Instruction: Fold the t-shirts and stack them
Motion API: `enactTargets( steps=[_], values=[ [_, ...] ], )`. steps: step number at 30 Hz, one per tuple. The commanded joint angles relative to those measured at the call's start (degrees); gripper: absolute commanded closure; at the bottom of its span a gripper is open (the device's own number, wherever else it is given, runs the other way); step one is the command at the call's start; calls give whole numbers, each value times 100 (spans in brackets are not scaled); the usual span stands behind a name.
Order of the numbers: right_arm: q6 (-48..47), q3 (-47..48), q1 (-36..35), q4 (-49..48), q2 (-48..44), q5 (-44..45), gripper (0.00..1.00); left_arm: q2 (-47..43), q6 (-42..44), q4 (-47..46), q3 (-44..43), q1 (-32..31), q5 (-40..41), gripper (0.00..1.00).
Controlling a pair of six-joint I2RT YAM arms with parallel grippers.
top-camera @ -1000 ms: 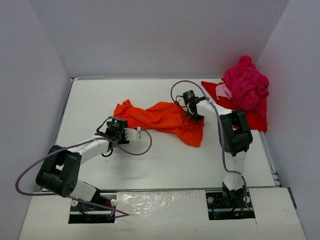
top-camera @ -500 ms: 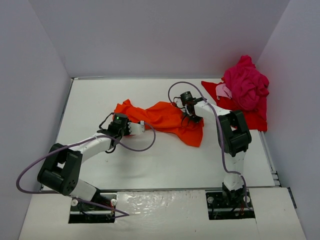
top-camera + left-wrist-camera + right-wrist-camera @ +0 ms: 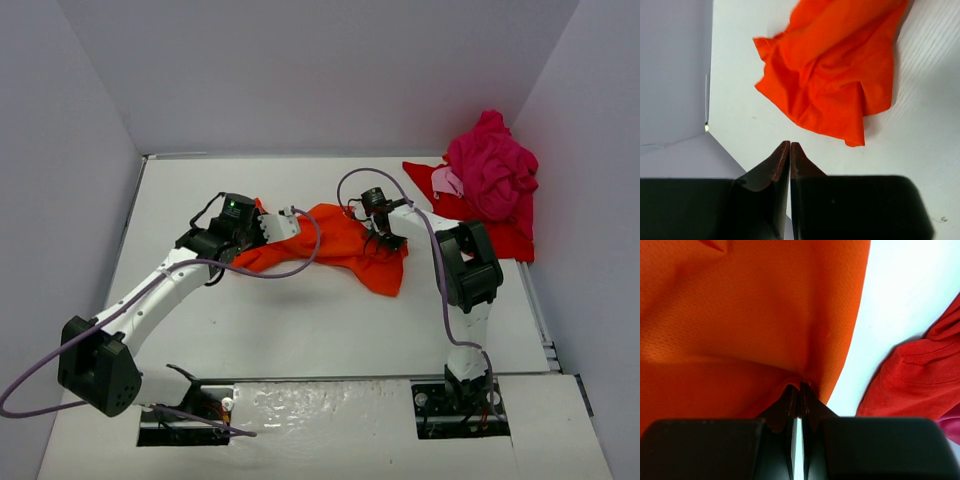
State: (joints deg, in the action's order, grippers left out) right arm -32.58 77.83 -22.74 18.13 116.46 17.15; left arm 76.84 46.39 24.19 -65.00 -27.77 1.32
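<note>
Right fingers (image 3: 781, 414) on t-shirt (image 3: 740, 315) beside pile (image 3: 490, 172)

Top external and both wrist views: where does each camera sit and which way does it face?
Top external: above and behind the bases, looking down on the table; shows both arms, left gripper and right gripper.
Left wrist: on the left wrist, looking past its shut, empty fingers at one end of the orange shirt.
Right wrist: on the right wrist, close over the orange shirt pinched in its fingers; red shirt at right.
Shared: all three show the orange shirt; top external and right wrist both show the red shirt.
</note>
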Motion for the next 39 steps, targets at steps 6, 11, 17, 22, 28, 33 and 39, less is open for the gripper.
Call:
enactTargets(
  steps=[6,11,17,22,28,33,39],
  values=[
    [43,-155,-64,-55,-534,149,100,124,1217,-1433,1838,35,885,41],
    [62,-163,-64,-63,-452,172,100,235,1357,-1926,2289,35,753,35],
    [87,-121,-75,-63,-367,157,100,628,1469,-2610,2339,50,930,36],
    [97,-174,-84,-72,-364,124,100,1126,1469,-2859,2067,176,942,41],
    [92,-178,-108,-84,-399,87,100,1860,1466,-3249,1584,341,1137,100],
    [43,-292,-104,-128,-444,109,100,1676,1321,-2797,1274,367,1067,100],
    [-11,-401,-99,-178,-370,96,100,554,391,123,228,-96,55,100]
  ],
)
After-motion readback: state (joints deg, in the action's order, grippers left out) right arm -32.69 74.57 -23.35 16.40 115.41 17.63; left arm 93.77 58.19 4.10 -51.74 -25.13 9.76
